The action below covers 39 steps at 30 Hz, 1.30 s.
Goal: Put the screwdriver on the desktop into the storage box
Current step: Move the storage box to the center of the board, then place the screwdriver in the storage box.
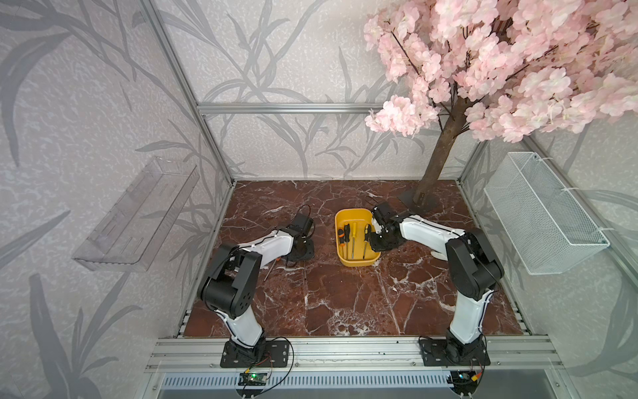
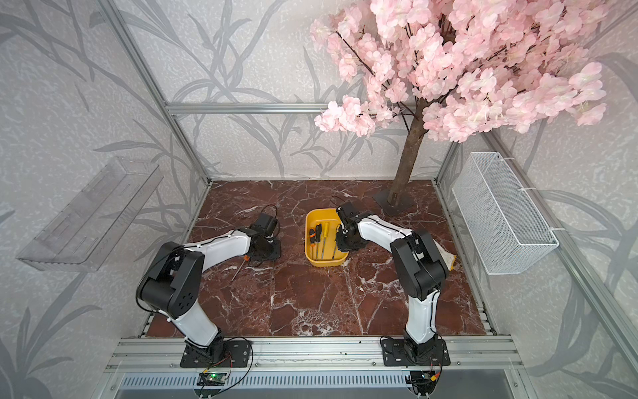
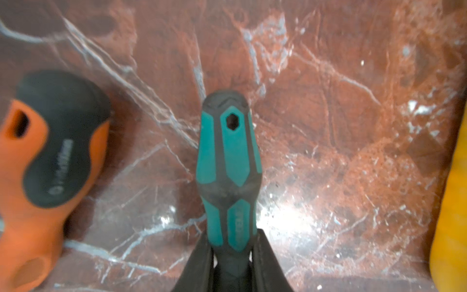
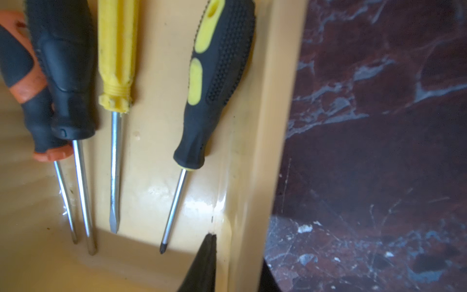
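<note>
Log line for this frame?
left gripper: shut on teal screwdriver | right gripper: shut on storage box wall | orange screwdriver: on desktop

- desktop (image 3: 328, 126): polished, glossy marble-look stone.
- storage box (image 4: 252, 151): smooth, shiny yellow plastic.
- teal screwdriver (image 3: 228, 164), centre of the left wrist view: matt, rubbery handle.
- black-and-yellow screwdriver (image 4: 214, 75): dimpled matt grip, bright polished metal shaft.

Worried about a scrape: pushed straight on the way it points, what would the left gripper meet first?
Probably the red-brown marble desktop, just beyond the teal-and-black screwdriver handle that the left gripper clamps in its jaws; the depth is unclear.
</note>
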{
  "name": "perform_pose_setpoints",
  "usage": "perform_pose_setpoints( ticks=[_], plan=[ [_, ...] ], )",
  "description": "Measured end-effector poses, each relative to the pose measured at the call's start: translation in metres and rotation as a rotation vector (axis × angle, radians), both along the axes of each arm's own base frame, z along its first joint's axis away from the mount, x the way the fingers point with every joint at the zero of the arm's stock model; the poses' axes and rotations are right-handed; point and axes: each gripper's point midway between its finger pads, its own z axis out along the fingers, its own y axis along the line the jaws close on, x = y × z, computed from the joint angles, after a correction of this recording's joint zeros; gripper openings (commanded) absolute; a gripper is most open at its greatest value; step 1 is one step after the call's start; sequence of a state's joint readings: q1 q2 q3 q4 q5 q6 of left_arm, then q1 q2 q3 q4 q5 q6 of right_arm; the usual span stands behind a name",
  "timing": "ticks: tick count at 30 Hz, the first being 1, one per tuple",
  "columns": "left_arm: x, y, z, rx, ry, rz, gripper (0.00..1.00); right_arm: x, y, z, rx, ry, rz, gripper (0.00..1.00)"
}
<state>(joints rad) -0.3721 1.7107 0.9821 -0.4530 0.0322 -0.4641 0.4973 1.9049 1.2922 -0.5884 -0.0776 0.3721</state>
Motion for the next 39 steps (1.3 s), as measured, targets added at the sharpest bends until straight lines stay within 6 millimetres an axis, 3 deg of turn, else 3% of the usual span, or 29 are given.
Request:
perform_pose_setpoints(
  ticks=[6, 13, 18, 23, 27, 31, 36, 39],
  plan=[
    [0.007, -0.007, 0.024, -0.03, -0.02, -0.007, 0.0, 0.002, 0.001, 0.015, 0.017, -0.031, -0.001, 0.43],
    [0.029, -0.031, 0.081, -0.101, -0.132, -0.037, 0.0, 0.001, -0.009, 0.066, 0.08, -0.142, -0.047, 0.45],
    [0.042, -0.077, 0.129, -0.178, -0.215, -0.106, 0.0, -0.012, -0.035, 0.095, 0.117, -0.204, -0.116, 0.49],
    [0.059, -0.139, 0.164, -0.25, -0.279, -0.192, 0.0, -0.031, -0.056, 0.1, 0.122, -0.224, -0.171, 0.51],
    [0.07, -0.184, 0.157, -0.266, -0.27, -0.251, 0.0, -0.046, -0.066, 0.103, 0.124, -0.237, -0.194, 0.52],
    [0.076, -0.214, 0.125, -0.246, -0.217, -0.282, 0.0, -0.057, -0.074, 0.108, 0.132, -0.254, -0.212, 0.52],
    [0.083, -0.232, 0.082, -0.202, -0.159, -0.294, 0.01, -0.069, -0.081, 0.115, 0.147, -0.273, -0.23, 0.52],
    [0.087, -0.233, 0.065, -0.175, -0.138, -0.285, 0.02, -0.075, -0.084, 0.12, 0.153, -0.286, -0.238, 0.52]
  ],
)
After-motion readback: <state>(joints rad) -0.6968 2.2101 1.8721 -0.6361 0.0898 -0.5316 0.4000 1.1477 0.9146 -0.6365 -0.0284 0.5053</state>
